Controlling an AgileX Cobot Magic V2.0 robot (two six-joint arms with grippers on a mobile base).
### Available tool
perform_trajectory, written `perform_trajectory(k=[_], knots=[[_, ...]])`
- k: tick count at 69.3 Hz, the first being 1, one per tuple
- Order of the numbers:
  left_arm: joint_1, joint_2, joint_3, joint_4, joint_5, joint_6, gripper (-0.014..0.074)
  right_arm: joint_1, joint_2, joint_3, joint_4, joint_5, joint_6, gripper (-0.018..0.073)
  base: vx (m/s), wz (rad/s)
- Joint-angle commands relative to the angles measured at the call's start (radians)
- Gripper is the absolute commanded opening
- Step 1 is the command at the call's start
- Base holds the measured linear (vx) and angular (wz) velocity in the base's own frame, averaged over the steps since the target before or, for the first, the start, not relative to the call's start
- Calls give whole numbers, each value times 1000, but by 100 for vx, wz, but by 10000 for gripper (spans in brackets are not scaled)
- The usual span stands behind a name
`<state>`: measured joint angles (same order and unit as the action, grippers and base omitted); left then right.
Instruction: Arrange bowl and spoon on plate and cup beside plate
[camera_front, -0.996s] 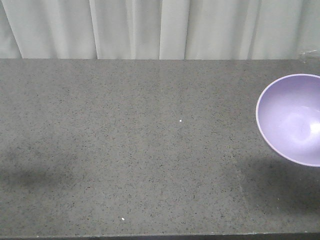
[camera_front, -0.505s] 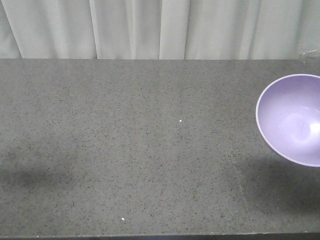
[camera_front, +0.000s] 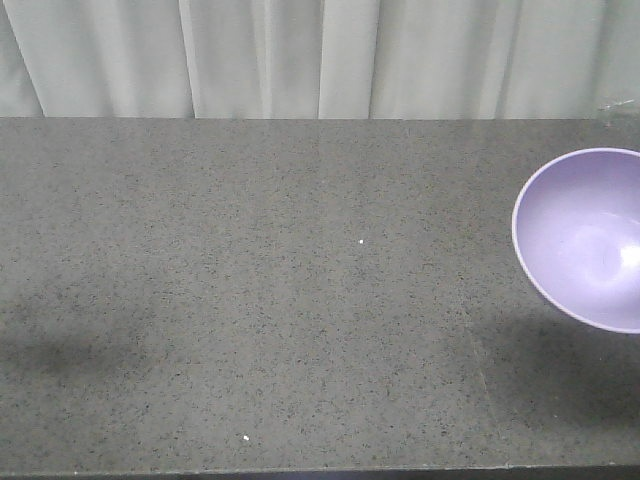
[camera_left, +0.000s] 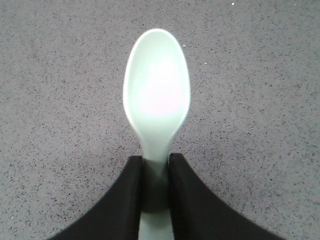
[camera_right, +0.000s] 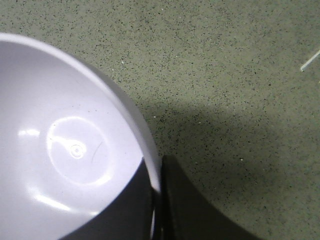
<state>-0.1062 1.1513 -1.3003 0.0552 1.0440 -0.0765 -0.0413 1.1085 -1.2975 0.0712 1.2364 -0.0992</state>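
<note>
Now my left tool (camera_left: 155, 167) pinches the spoon (camera_left: 156, 100) handle, right tool (camera_right: 156, 175) the bowl (camera_right: 65, 140) rim. Thin grips; either may slip.

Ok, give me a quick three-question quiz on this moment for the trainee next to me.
1. True or false: the left gripper is shut on the handle of the small pale mint-green plastic spoon.
2. Where does the right gripper hold the round lavender-purple plastic bowl? A) at its rim B) under its base C) nowhere
3. Fill in: in the front view, the bowl shows over the speckled grey table at the picture's ___ edge.

Key: 1 true; 2 A; 3 right.
</note>
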Motion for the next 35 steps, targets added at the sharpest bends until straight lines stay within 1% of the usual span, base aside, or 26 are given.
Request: perform_trajectory(k=[1,35], knots=[[-2,-17,-26,1,-59,-4,-8,-4,-19,-27,3,-48,-5,-6,0,0],[-2,-17,-26,1,-59,-4,-8,-4,-19,-27,3,-48,-5,-6,0,-1]])
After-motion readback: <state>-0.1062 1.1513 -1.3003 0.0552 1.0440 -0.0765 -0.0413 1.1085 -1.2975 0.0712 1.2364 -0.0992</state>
